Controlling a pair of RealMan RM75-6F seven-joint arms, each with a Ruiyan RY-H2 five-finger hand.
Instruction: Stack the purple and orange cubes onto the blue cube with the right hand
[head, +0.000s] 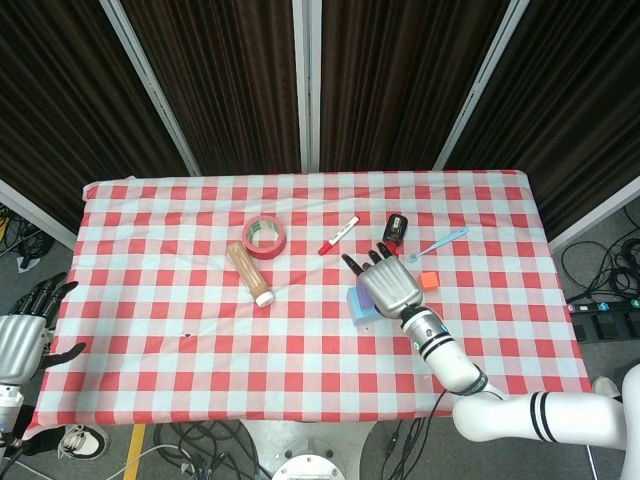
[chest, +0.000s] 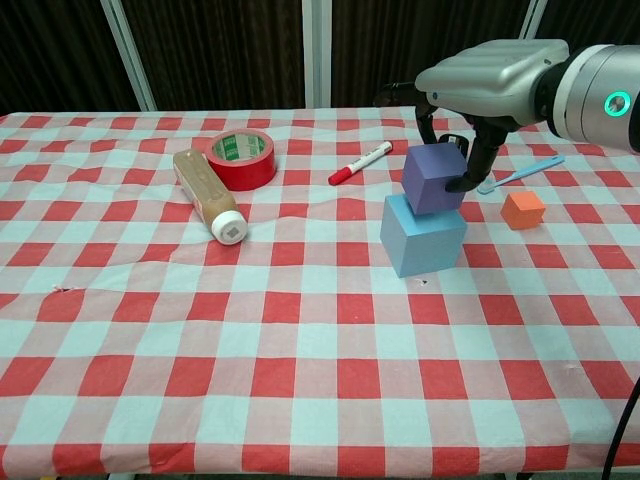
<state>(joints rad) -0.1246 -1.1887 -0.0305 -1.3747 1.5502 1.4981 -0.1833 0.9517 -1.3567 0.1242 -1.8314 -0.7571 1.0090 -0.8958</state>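
Note:
The purple cube rests on top of the blue cube, a little tilted. My right hand hangs over it from the right and grips it; one finger presses its right face while the others reach behind it. In the head view the right hand covers the purple cube, and much of the blue cube shows. The orange cube lies on the cloth to the right of the stack, untouched. My left hand hangs open, off the table's left edge.
A red tape roll, a brown bottle lying on its side and a red marker lie left of the stack. Behind the orange cube are a light blue stick and a black object.

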